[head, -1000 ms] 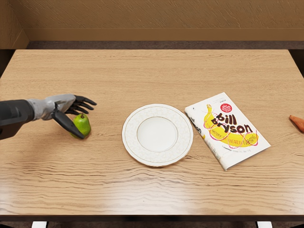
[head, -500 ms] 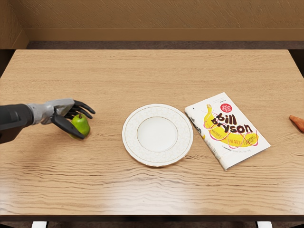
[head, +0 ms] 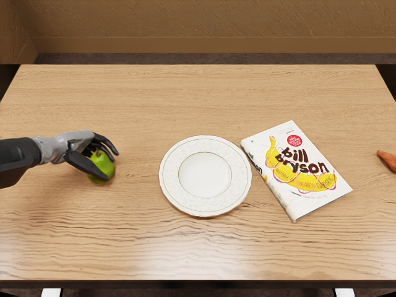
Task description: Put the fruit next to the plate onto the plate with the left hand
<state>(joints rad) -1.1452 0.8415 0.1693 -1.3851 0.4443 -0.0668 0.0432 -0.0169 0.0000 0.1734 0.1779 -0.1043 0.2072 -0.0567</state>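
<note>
1. The left arm came in from the left edge, low over the wooden table (head: 198, 99). The left hand (head: 83, 152) was over the table's left part.
2. Its dark fingers (head: 106, 143) were curled over the top and far side of the green pear (head: 102, 168), and the thumb lay across the near side. The hand was closed around the fruit.
3. The pear was well to the left of the plate (head: 168, 179), with bare wood between them. A shadow sat tight beneath the pear. I could not tell whether it rested on the wood or was just clear of it.
4. The white plate lay flat near the middle of the table. The pear was not yet on it.
5. A book (head: 296, 168) lay flat just to the right of the plate, turned at an angle. Its white cover showed a yellow banana and the words "bill bryson". I could not tell whether it touched the plate's rim.
6. An orange object (head: 387, 159) lay at the right edge, cut off by the view. I could not identify it.
</note>
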